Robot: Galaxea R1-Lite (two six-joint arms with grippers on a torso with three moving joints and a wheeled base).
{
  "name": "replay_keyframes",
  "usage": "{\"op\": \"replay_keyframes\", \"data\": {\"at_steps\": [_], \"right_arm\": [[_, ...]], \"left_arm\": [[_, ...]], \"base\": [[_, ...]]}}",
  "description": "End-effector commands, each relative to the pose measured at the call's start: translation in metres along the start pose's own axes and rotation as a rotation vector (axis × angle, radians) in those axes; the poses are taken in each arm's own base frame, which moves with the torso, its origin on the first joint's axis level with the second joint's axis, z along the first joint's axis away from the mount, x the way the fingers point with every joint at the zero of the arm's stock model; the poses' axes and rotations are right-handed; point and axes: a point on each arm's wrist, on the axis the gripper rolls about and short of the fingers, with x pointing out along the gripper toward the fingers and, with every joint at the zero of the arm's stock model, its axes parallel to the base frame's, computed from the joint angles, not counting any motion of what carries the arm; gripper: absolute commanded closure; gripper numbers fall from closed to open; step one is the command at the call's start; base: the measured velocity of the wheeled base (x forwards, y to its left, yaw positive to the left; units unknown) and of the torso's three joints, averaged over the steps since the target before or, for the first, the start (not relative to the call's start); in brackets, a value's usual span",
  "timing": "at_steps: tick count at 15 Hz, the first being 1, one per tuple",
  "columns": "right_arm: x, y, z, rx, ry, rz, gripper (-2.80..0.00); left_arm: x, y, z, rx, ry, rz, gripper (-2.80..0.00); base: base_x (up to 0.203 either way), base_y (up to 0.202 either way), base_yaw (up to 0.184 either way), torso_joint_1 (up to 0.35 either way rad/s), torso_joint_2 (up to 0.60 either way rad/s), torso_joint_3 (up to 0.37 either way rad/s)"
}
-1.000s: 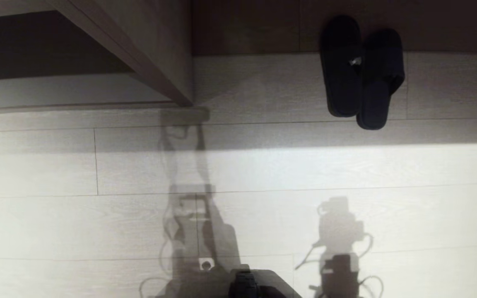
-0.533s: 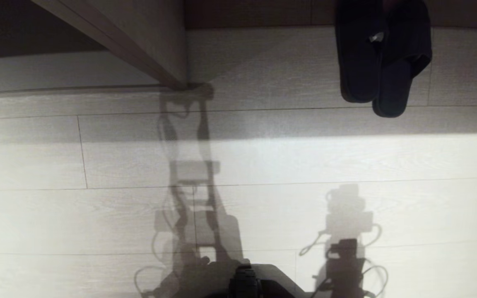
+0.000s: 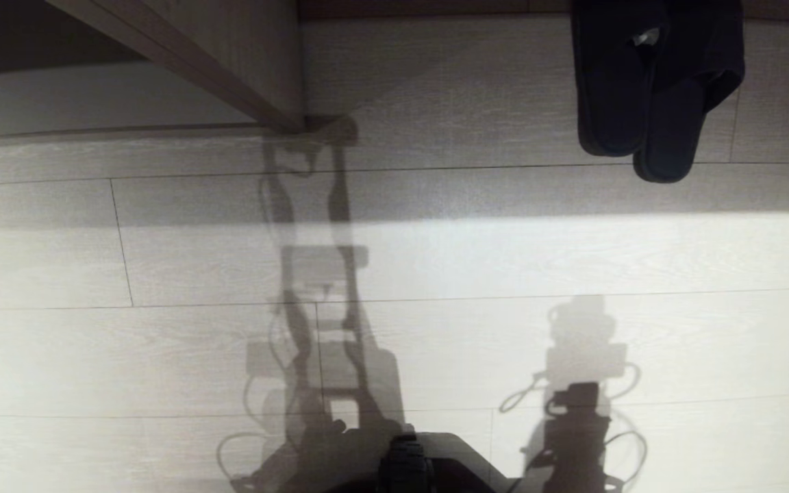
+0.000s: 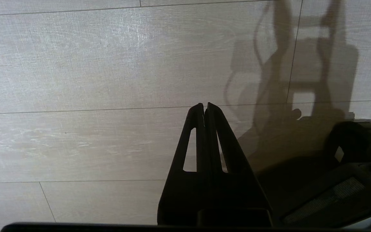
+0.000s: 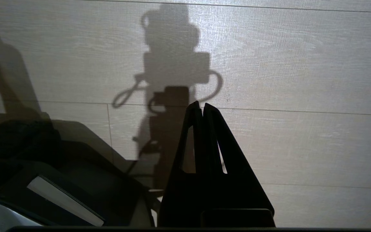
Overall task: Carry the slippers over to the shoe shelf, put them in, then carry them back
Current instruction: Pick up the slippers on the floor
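Observation:
The slippers [image 3: 648, 89], a dark pair lying side by side with the heels toward me, rest on the pale plank floor at the head view's top right; their toes are cut off by the edge. The shoe shelf [image 3: 230, 48] shows at the top left as a slanted wood panel over a pale base board [image 3: 93, 103]. Neither gripper is in the head view. My left gripper [image 4: 204, 105] hangs shut and empty over bare floor. My right gripper [image 5: 201, 104] is also shut, with nothing in it, above the floor.
My dark base [image 3: 408, 465] fills the bottom middle of the head view, and its shadow and the arms' shadows fall across the planks. A wide stretch of floor [image 3: 504, 274] lies between me and the slippers. The base [image 4: 359, 145] also shows beside the left gripper.
The whole head view has shifted: slippers and shelf now sit higher in the picture and the slippers further right, so the camera has moved. Neither the slippers nor the shelf has moved on the floor.

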Motion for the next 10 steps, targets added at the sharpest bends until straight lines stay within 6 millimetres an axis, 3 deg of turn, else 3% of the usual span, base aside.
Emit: {"op": "replay_keyframes", "data": {"at_steps": [1, 10], "right_arm": [[-0.0001, 0.0000, -0.0001, -0.002, -0.001, 0.001, 0.00], [-0.0001, 0.0000, -0.0001, -0.002, -0.001, 0.000, 0.00]], "left_arm": [[0.0000, 0.0000, 0.0000, -0.001, 0.000, 0.001, 0.00], [0.0001, 0.0000, -0.0003, -0.003, 0.000, 0.001, 0.00]], "base": [[0.000, 0.000, 0.000, 0.000, 0.00, 0.000], [0.000, 0.000, 0.000, 0.000, 0.00, 0.000]]}}
